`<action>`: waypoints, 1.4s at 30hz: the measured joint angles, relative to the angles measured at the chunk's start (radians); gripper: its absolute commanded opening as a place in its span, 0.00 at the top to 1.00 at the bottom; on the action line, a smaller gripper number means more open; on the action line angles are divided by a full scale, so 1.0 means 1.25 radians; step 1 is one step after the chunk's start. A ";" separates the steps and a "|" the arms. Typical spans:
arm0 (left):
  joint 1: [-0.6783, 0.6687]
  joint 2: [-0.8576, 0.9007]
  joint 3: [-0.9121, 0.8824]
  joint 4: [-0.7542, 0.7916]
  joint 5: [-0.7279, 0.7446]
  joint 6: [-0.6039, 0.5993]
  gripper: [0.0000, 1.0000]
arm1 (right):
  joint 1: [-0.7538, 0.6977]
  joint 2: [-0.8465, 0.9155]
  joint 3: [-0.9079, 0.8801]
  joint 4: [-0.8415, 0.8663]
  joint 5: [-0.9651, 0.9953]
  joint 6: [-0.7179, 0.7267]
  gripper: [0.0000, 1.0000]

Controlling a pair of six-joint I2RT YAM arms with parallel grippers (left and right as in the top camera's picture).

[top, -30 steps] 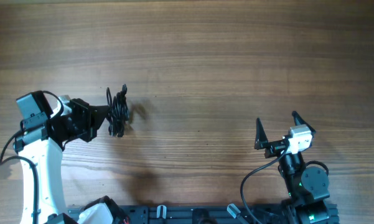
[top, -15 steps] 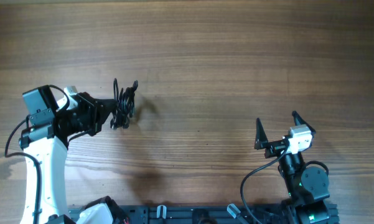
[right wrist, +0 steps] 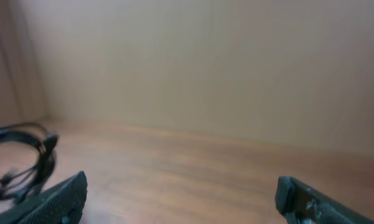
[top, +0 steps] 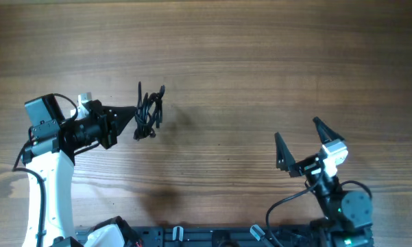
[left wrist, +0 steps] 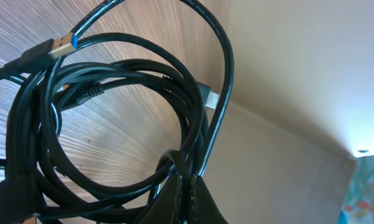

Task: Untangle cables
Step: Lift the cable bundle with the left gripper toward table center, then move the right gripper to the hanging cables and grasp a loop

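Markings, all views: none legible. We can read no text, label, brand, number or sign on the cables or the tabletop; any lettering there may be on the arm housings is too small for us to make out.

- Cables: black.
- Plug: gold tip, blue insert.
- Desk: brown, streaked wood grain.
- Left arm: white, with black joints.
- Right gripper: black.
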 measured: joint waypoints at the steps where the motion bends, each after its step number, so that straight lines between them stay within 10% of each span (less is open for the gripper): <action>1: 0.000 0.000 0.000 0.000 0.008 -0.003 0.96 | 0.000 0.030 0.055 -0.042 -0.011 0.000 0.00; 11: 0.000 0.000 0.000 -0.001 0.027 -0.189 0.96 | 0.000 0.587 0.797 -0.600 -0.187 0.000 0.00; 13: 0.000 0.000 0.000 -0.009 0.029 -0.202 0.96 | 0.000 0.679 0.858 -0.579 -0.299 0.024 0.19; 23: 0.000 0.000 0.000 0.004 0.032 -0.221 0.96 | 0.148 0.959 0.873 -0.546 -0.555 0.241 0.18; 33: 0.000 0.000 0.000 0.044 0.062 -0.079 0.96 | 0.291 1.216 0.872 -0.380 -0.590 0.625 0.59; 42: 0.000 0.000 0.000 0.060 0.101 -0.057 0.96 | 0.349 1.265 0.872 -0.166 -0.561 0.922 0.58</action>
